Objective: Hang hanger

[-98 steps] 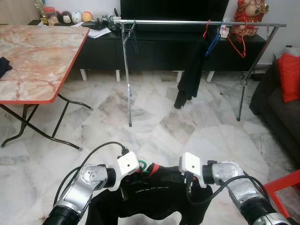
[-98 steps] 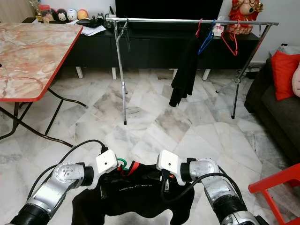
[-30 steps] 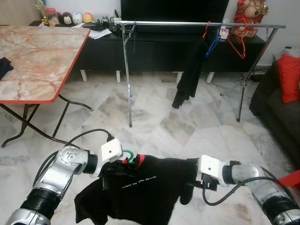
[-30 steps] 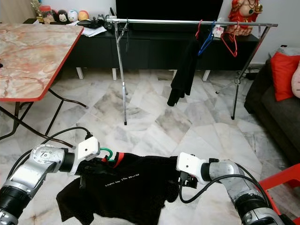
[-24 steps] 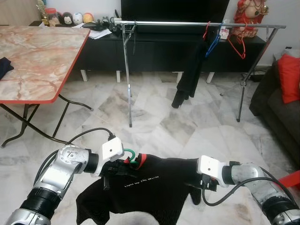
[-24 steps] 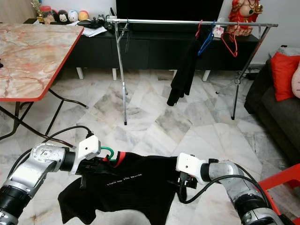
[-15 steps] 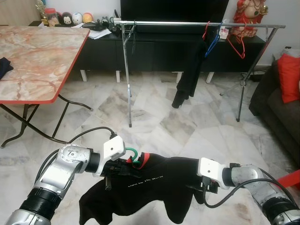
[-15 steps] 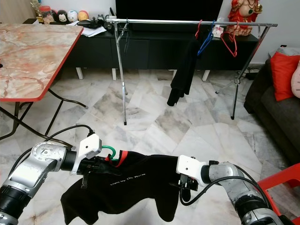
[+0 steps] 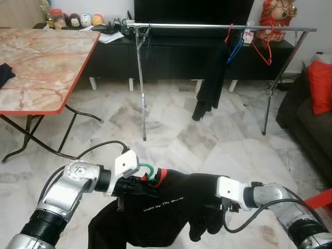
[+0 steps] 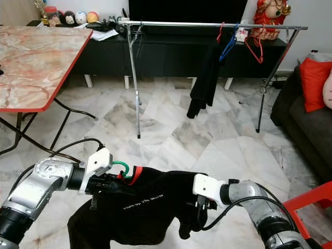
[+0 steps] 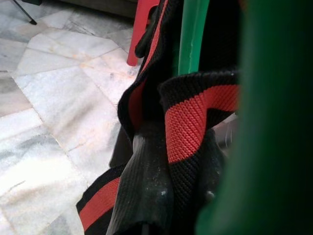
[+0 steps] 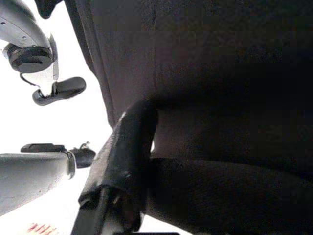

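shirt [image 9: 171,207]: one, black, on one green hanger [image 9: 147,170]
left gripper [image 9: 136,185]: your jaws closed on the shirt's collar
right gripper [image 9: 220,206]: jaws closed on the shirt's other shoulder
rack [image 9: 218,26]: three hangers

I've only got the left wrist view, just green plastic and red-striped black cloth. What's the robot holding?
Observer: A black shirt on a green hanger, with the left gripper at its collar.
Operator: And the right gripper?
Observer: The right gripper is at the shirt's other shoulder, holding the fabric.
Operator: Where would it hang?
Observer: A metal clothes rail stands ahead across the marble floor, with a dark garment already hanging on it.
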Controlling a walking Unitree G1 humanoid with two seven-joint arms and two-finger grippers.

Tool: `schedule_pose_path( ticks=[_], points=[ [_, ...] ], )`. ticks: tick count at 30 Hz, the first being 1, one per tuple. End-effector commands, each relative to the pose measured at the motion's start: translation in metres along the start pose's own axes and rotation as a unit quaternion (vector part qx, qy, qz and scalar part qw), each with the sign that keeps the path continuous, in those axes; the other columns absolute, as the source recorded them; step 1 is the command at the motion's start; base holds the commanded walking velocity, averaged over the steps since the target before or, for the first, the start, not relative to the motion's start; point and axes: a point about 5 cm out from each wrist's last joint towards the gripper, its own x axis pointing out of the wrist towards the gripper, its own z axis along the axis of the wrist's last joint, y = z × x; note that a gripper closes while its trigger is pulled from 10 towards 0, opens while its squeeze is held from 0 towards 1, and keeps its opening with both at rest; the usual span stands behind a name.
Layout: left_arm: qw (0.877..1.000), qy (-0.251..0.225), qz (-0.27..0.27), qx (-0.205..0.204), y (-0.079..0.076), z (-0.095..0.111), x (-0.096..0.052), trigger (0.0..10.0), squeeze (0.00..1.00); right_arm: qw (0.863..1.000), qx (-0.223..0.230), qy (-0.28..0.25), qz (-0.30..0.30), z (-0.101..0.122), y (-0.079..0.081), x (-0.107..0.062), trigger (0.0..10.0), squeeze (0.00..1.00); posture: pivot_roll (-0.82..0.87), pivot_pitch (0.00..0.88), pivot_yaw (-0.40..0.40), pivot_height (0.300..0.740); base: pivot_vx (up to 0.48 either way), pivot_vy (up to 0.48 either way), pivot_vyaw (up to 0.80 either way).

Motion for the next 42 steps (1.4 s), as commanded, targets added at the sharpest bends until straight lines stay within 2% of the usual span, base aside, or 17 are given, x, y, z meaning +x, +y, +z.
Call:
schedule_pose_path(
  ticks=[1, 28, 31, 32, 33, 42],
  points=[
    [1.0, -0.011, -0.001, 0.015, -0.001, 0.008, -0.003, 0.0, 0.0, 1.0, -0.003, 0.006, 0.0, -0.002, 0.0, -0.002, 0.0, 0.0, -0.03, 0.0, -0.08, 0.74, 0.0, 0.0, 0.0],
    [1.0, 0.013, 0.018, 0.004, 0.002, -0.004, -0.012, 0.0, 0.0, 1.0, -0.019, 0.013, 0.005, 0.0, -0.001, 0.001, 0.0, 0.0, -0.03, 0.0, -0.081, 0.74, 0.0, 0.0, 0.0],
    [0.999, 0.025, 0.046, 0.012, 0.007, -0.009, -0.011, 0.0, 0.0, 1.0, -0.026, 0.012, -0.001, 0.004, -0.005, 0.0, 0.0, 0.0, -0.03, 0.0, -0.082, 0.74, 0.0, 0.0, 0.0],
    [0.997, 0.028, 0.068, 0.011, 0.011, -0.011, -0.011, 4.7, 0.0, 1.0, -0.028, 0.013, -0.004, 0.004, -0.006, 0.0, 0.0, 0.0, -0.04, 0.0, -0.08, 0.74, 0.0, 0.0, 0.0],
    [0.995, 0.026, 0.091, 0.01, 0.015, -0.013, -0.011, 10.0, 0.0, 0.999, -0.03, 0.016, -0.007, 0.004, -0.007, 0.0, 0.0, 0.0, -0.04, 0.0, -0.08, 0.74, 0.0, 0.0, 0.0],
    [0.981, 0.034, 0.19, 0.001, 0.03, -0.026, -0.014, 10.0, 0.0, 0.998, -0.047, 0.023, -0.022, 0.006, -0.011, -0.001, 0.0, 0.0, -0.04, 0.0, -0.08, 0.74, 0.0, 0.0, 0.0]
  ],
)
